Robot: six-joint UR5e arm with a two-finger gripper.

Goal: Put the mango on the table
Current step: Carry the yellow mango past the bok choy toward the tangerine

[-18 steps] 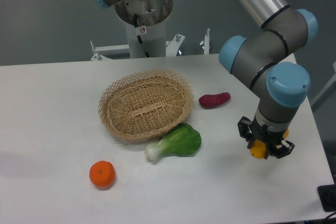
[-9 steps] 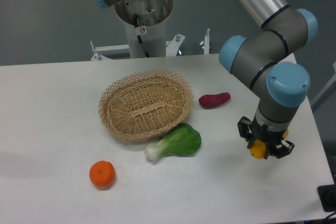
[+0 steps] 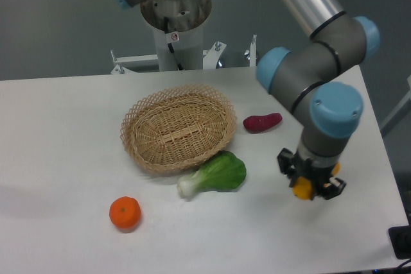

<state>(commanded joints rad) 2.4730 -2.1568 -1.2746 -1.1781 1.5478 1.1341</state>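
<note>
Nearest the front edge I see a tangerine [image 3: 124, 213] on the white surface [image 3: 58, 158]. Toward the right edge my gripper [image 3: 309, 185] has its jaws closed on the mango [image 3: 302, 188], well above the surface. A bok choy [image 3: 215, 174] lies mid-surface, a wicker basket [image 3: 178, 127] behind it, a purple sweet potato [image 3: 262, 122] farther right.

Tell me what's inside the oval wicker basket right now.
Nothing shows inside the oval woven wicker basket; its woven bottom is bare. The near rim hides a thin strip of the floor. The yellow-orange mango is over at the right, held in the pincer above the white table.
</note>
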